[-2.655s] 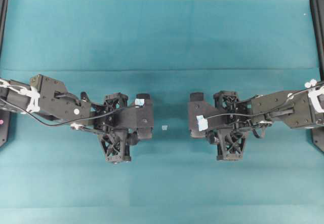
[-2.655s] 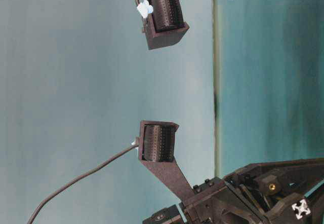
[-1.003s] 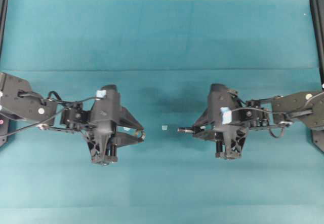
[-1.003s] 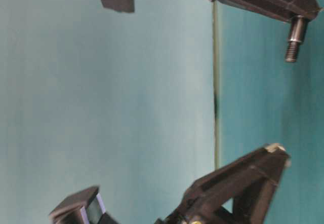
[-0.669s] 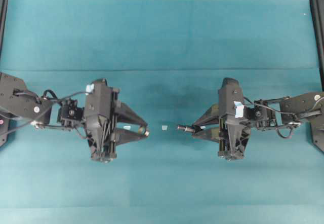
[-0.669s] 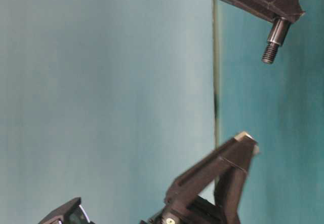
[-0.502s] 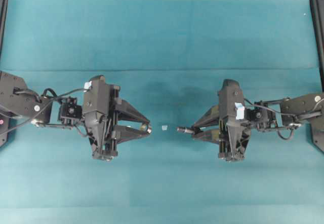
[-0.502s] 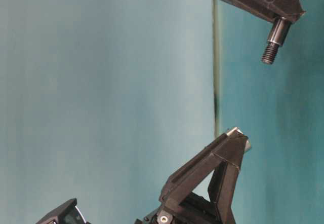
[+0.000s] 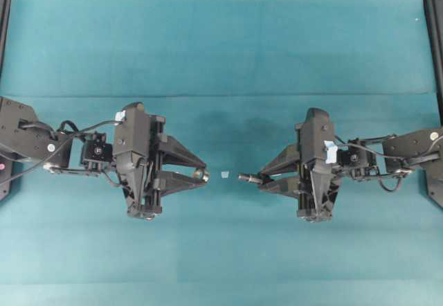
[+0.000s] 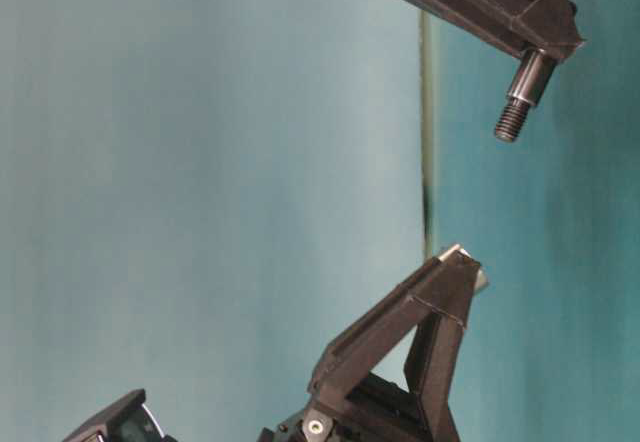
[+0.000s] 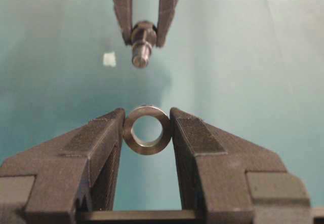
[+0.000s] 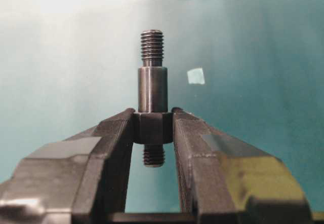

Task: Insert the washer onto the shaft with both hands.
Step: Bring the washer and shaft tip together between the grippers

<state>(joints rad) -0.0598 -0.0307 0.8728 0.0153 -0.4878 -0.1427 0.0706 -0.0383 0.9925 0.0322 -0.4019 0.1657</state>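
**Washer and shaft face off above the teal mat**

Here we are: the left gripper [image 9: 201, 175] has its fingers pinched on the washer [image 11: 147, 130], the ring sitting upright between the tips with its hole facing straight ahead. Opposite, the right gripper [image 9: 259, 178] is clamped on the shaft [image 12: 152, 95] at its thicker collar, threaded end pointing out toward the left arm. In the overhead view the shaft's tip and the washer are apart, with a small white tape bit [image 9: 224, 174] lying on the teal mat [image 9: 221, 43] between them. From the left wrist view the shaft sits above the ring's hole, slightly left of it. White tape tags [image 9: 329, 153] show on the arms; no writing can be read on them.
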